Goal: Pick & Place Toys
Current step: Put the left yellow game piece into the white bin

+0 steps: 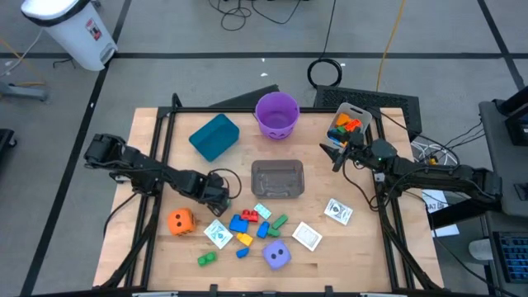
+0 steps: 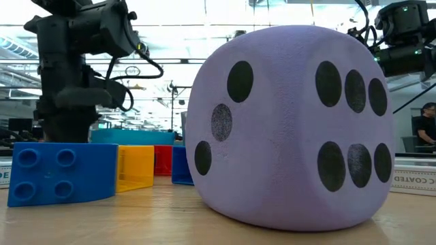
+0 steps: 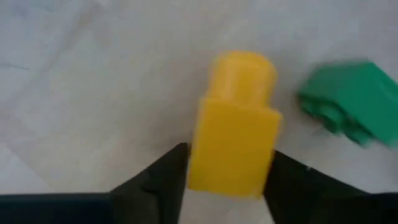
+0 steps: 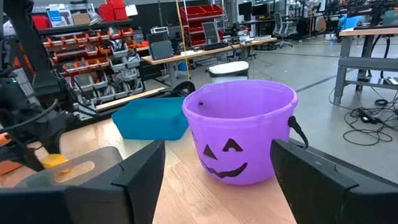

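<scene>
My left gripper is at the table's middle left, shut on a yellow block; a green block lies just beyond it. More toys lie at the near middle: the orange die, the purple die, blue, red, yellow and green blocks, and white cards. My right gripper is open and empty at the far right, facing the purple bucket. My left gripper pinches the yellow block between its two fingers, on two opposite sides at the block's plain end. The block reaches forward past the fingertips, its round stud pointing away from the gripper. Whether it is clear of the table, I cannot tell.
A teal bin and the purple bucket stand at the far edge. An empty clear tub stands at the centre, and a second tub with blocks is beside my right gripper. Black frame bars run along both table sides.
</scene>
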Motion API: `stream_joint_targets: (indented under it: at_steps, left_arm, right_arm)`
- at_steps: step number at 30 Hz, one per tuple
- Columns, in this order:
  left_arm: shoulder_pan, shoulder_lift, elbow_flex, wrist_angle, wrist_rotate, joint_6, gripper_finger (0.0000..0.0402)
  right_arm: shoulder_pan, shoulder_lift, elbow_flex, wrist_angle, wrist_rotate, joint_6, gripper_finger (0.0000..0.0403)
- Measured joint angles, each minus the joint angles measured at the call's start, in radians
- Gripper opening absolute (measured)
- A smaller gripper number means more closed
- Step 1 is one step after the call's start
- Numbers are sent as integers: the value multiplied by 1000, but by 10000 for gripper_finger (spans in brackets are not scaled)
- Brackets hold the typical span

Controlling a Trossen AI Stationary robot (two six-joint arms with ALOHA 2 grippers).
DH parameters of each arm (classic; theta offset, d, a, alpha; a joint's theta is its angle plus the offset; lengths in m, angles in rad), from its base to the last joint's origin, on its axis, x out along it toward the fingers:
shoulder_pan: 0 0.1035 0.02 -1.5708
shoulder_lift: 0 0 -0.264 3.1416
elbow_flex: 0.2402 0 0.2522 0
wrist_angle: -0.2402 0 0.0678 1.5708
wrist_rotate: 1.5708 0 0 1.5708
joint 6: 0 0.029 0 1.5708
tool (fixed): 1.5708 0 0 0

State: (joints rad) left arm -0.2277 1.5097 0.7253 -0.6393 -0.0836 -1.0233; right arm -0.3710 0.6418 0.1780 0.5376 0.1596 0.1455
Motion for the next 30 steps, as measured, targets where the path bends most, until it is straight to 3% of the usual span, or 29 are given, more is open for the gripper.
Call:
stream_joint_targets:
  at_steps: [4,9,16,23,30]
  left_arm:
    - [-1,-14,36,-18,28,84,129]
    - [-4,-53,108,-71,-11,151,129]
    - [-20,-99,205,-32,-187,274,142]
    - [-8,-92,215,399,-306,591,132]
    - [23,-35,215,805,-282,885,140]
  right_arm:
    - [0,0,0,0,0,0,265]
    - [0,0,0,1,-2,0,265]
    - [0,0,0,8,-17,0,265]
    - [38,9,0,87,-138,28,265]
    - [148,85,1,201,-136,-14,265]
